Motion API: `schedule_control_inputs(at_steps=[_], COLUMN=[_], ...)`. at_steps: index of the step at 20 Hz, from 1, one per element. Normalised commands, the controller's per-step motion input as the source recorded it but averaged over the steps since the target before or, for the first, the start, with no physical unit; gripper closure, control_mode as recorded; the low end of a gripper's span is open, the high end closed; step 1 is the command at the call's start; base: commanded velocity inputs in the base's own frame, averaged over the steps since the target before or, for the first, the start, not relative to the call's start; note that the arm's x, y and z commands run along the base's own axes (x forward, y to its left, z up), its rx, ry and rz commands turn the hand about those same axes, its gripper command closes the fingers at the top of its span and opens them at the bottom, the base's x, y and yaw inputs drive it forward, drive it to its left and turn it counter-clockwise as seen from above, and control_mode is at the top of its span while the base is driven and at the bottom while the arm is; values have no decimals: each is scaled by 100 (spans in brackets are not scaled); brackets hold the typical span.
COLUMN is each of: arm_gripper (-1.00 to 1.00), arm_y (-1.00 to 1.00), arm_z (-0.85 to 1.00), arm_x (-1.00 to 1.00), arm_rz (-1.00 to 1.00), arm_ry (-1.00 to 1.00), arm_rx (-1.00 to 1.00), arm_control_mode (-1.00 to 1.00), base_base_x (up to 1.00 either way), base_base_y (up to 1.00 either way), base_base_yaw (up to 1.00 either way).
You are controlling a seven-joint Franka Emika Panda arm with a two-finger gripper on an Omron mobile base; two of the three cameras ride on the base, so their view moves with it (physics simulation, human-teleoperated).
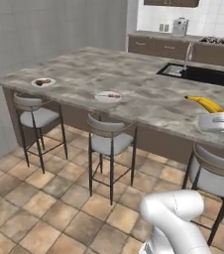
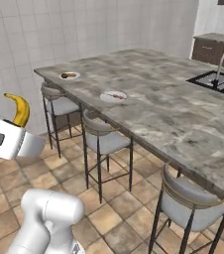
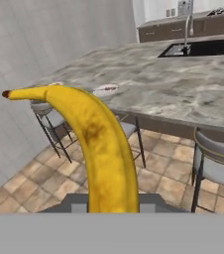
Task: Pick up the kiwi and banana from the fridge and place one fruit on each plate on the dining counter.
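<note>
Carrying the banana (image 3: 101, 149) clenched in the gripper (image 1: 222, 124); only the near plate on the dining counter (image 1: 148, 99) awaits delivery.

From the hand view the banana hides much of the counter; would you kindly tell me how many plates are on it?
Observer: Two: a far plate and a near plate, both along the stool-side edge of the dining counter.
Operator: Thank you. Are they bare?
Observer: No, each already carries a small dark item that I cannot identify.
Operator: Is the banana above the counter yet?
Observer: It seems not. In the right base view the banana hangs over the floor, short of the stools.
</note>
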Motion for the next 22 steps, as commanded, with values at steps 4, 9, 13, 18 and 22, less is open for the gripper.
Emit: schedule_control_inputs(at_steps=[4, 9, 13, 18, 22], arm_gripper=[100, 100, 100, 100, 100], arm_y=[0, 0, 0, 0, 0], arm_z=[0, 0, 0, 0, 0], arm_x=[0, 0, 0, 0, 0], arm_rz=[0, 0, 0, 0, 0], arm_ry=[0, 0, 0, 0, 0], arm_rx=[0, 0, 0, 0, 0], arm_control_mode=[100, 100, 100, 100, 100], base_base_x=[59, 56, 64, 75, 79], base_base_y=[100, 100, 100, 98, 83], base_base_yaw=[-36, -34, -36, -42, -48])
